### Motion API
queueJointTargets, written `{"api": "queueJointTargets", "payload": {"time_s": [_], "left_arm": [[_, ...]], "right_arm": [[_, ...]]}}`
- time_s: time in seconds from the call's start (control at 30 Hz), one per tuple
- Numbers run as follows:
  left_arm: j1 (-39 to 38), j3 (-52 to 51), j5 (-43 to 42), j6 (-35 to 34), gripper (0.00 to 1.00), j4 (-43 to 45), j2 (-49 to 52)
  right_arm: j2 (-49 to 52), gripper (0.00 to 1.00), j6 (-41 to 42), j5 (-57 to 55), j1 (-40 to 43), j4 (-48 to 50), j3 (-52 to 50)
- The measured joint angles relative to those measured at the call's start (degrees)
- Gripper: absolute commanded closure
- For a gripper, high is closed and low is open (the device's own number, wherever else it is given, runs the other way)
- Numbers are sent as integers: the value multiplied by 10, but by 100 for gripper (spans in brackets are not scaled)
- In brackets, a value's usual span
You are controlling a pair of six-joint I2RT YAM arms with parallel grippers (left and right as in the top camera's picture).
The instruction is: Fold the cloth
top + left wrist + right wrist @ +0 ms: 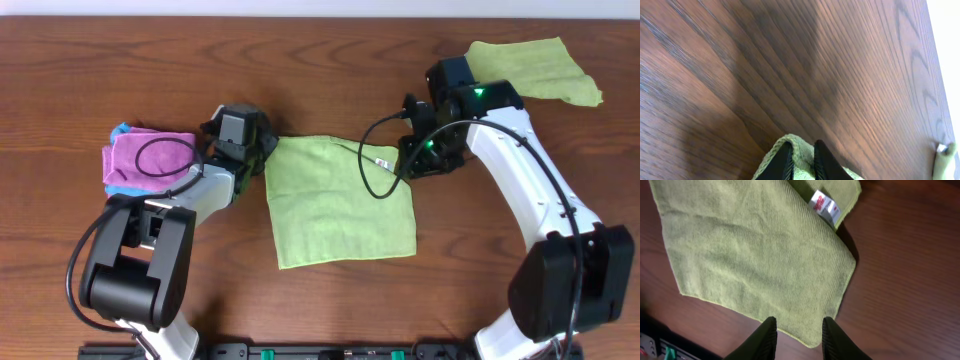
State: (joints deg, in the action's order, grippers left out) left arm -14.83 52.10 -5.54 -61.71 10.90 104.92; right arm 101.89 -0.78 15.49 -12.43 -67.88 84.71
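The lime-green cloth [340, 205] lies flat in the middle of the wooden table, its white tag [382, 160] near the far right corner. My left gripper [265, 150] is at the cloth's far left corner. In the left wrist view that gripper [802, 145] is slightly open and opening at a raised fold of the cloth [793, 139]. My right gripper [410, 160] is at the far right corner. In the right wrist view its jaws [799, 321] stand open, straddling a corner of the cloth [760, 250], with the tag [825, 207] further off.
A pink folded cloth with teal edging [150, 160] lies just left of the left arm. A duller green cloth [535, 70] lies at the far right. A black cable [365, 170] of the right arm loops over the lime cloth.
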Motion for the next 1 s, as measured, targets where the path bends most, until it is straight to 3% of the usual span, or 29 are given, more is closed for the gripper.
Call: {"api": "queueJointTargets", "payload": {"time_s": [0.23,0.3,0.43,0.5,0.6,1.0], "left_arm": [[14,0,17,0,75,0,0],[16,0,17,0,72,0,0],[16,0,11,3,53,22,0],[16,1,-4,8,43,54,0],[16,2,-32,17,38,79,0],[16,3,-156,49,28,83,0]], "right_arm": [[0,75,-17,10,-9,88,-2],[0,82,-19,11,-13,101,-4],[16,98,-26,12,-17,123,-9],[43,98,-28,9,-17,137,-12],[80,99,-28,6,-17,158,-16],[131,99,-28,-1,-17,208,-20]]}}
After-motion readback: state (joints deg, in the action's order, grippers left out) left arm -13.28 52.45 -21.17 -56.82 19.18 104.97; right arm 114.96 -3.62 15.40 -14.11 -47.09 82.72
